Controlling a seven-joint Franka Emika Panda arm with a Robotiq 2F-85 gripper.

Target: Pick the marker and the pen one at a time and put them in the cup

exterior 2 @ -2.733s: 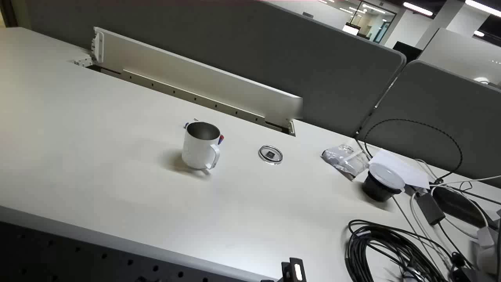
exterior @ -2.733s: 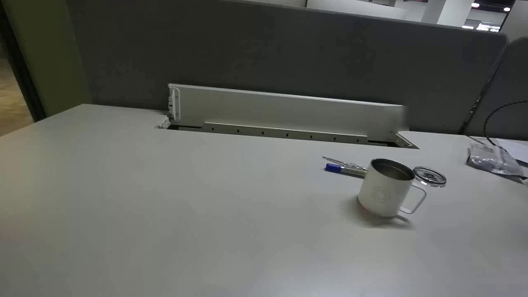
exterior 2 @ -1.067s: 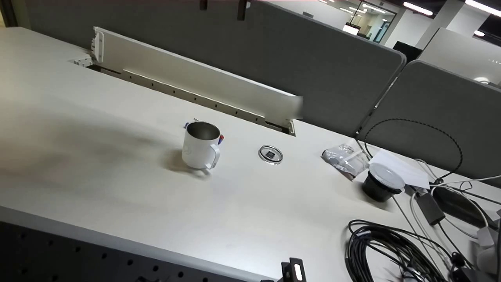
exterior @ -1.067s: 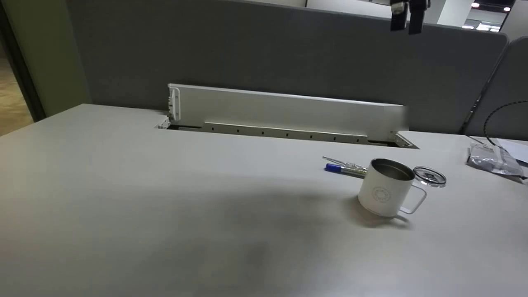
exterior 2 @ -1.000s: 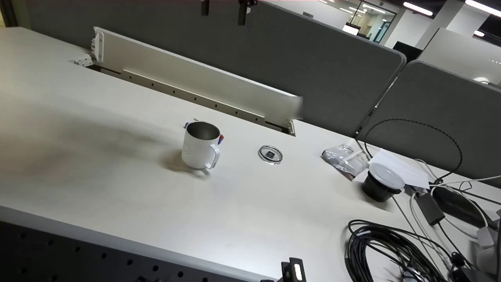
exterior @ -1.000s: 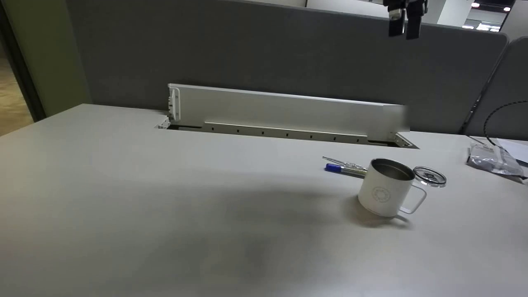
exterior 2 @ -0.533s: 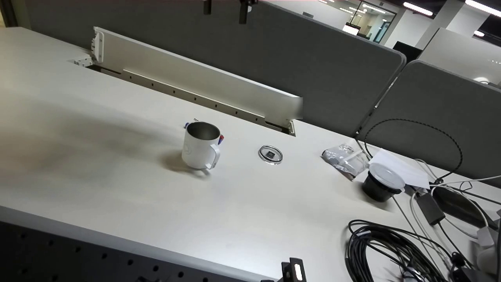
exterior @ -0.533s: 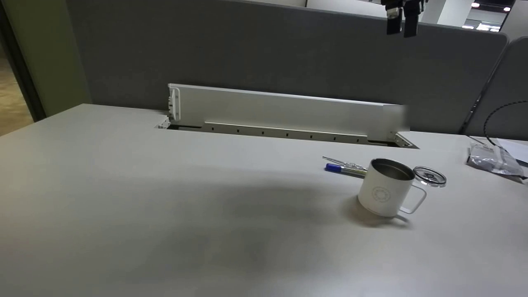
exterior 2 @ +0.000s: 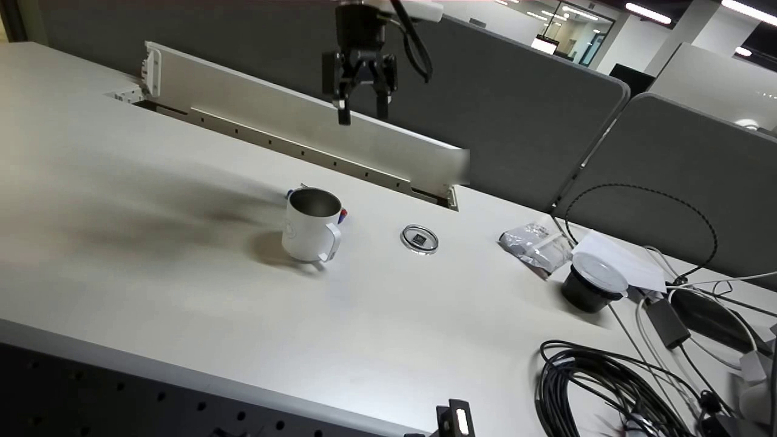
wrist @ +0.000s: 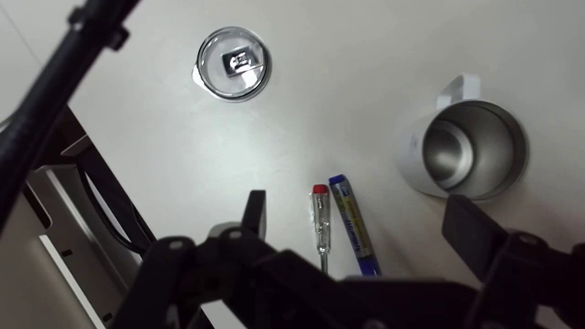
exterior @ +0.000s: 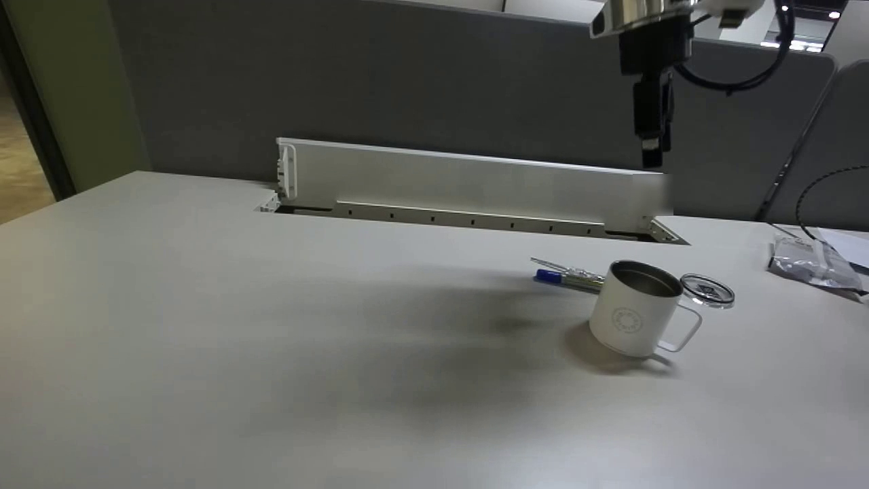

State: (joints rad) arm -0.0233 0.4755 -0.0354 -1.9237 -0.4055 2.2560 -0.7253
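Observation:
The marker (wrist: pixel 353 219), silver with blue ends, lies on the table. Beside it lies the pen (wrist: pixel 321 219), a slim clear-handled stick with a red end and thin metal shaft. The white cup (exterior: pixel 628 319), steel inside, stands upright in front of them, and it also shows in the wrist view (wrist: pixel 498 137). In an exterior view the cup mostly hides both sticks, leaving the pen's red end (exterior 2: pixel 344 213) showing. My gripper (exterior 2: pixel 363 114) is open and empty, high above the table behind the cup. In the wrist view the sticks appear between its fingers (wrist: pixel 256 210).
A clear round lid (exterior 2: pixel 419 240) lies near the cup. A raised metal flap (exterior: pixel 468 180) and slot edge the table's back, before a dark partition (exterior: pixel 407 88). A plastic bag (exterior 2: pixel 537 246), black tub (exterior 2: pixel 586 294) and coiled cables (exterior 2: pixel 601 388) lie to one side.
My gripper came into view from the top, then lowered and turned above the table. The cup, marker, pen and lid have not moved.

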